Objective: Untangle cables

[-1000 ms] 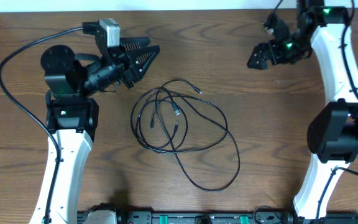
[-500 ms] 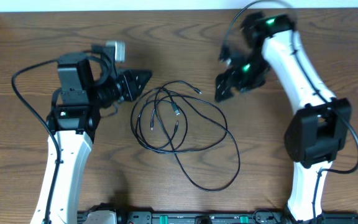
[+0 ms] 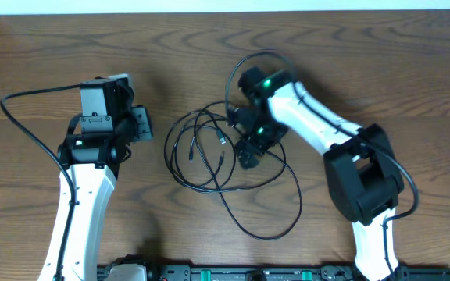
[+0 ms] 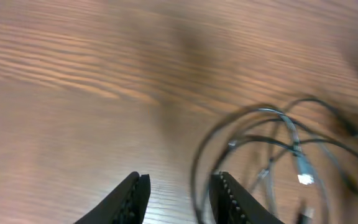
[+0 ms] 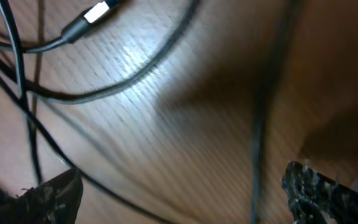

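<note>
Overhead, the right claw spreads wide with the cables lying just beneath its fingers; closing here could pinch several strands and tighten the tangle. Left claw, narrowly parted and empty, has the loops just ahead.

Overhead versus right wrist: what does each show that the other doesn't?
Overhead only: the whole tangle of thin black cables, and the left pincer standing clear to the tangle's left. Right wrist only: the right pincer wide open, low over strands, with a silver-tipped plug end close up. Both: black cables lying on the brown wooden table.
</note>
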Controlling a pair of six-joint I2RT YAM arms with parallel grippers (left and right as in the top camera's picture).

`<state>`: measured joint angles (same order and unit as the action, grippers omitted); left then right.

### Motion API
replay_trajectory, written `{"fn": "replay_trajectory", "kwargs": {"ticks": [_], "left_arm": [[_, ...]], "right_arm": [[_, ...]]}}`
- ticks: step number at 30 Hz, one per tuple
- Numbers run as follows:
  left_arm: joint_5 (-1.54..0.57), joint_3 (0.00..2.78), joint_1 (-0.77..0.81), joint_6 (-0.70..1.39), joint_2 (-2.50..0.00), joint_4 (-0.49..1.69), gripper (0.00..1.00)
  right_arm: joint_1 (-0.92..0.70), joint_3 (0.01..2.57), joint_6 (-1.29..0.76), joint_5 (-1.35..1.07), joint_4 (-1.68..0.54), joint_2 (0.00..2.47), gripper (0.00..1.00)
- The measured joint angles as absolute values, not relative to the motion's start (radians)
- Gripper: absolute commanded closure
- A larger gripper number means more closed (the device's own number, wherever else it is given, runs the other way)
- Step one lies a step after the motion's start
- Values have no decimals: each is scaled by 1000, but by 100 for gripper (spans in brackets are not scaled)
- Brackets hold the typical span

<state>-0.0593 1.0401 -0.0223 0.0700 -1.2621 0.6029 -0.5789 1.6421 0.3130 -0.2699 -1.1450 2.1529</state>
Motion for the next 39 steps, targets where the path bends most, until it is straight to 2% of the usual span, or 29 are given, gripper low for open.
{"fn": "replay_trajectory", "kwargs": {"ticks": [10,17,25,27,30,32,39], "left_arm": [[30,1040,-23,70,-1262,602,56],[33,1040,-23,70,-1262,601,55],[33,1040,-22,70,-1262,601,54],[33,1040,-23,70,-1262,601,55],[33,1040,-23,70,-1262,602,54],[33,1040,-23,70,-1262,602,54],[33,1040,-23,70,-1262,602,55]], "right_arm": [[-715,1574,311,-250,-958,2149,2],[-810,1567,233,-253,-772,2149,1],[-850,1552,139,-231,-687,2149,2],[-850,1550,105,-218,-677,2149,7],[-850,1542,44,-187,-651,2149,27],[-850,1530,12,-170,-633,2149,34],[-850,1504,-78,-134,-582,2149,39]]}}
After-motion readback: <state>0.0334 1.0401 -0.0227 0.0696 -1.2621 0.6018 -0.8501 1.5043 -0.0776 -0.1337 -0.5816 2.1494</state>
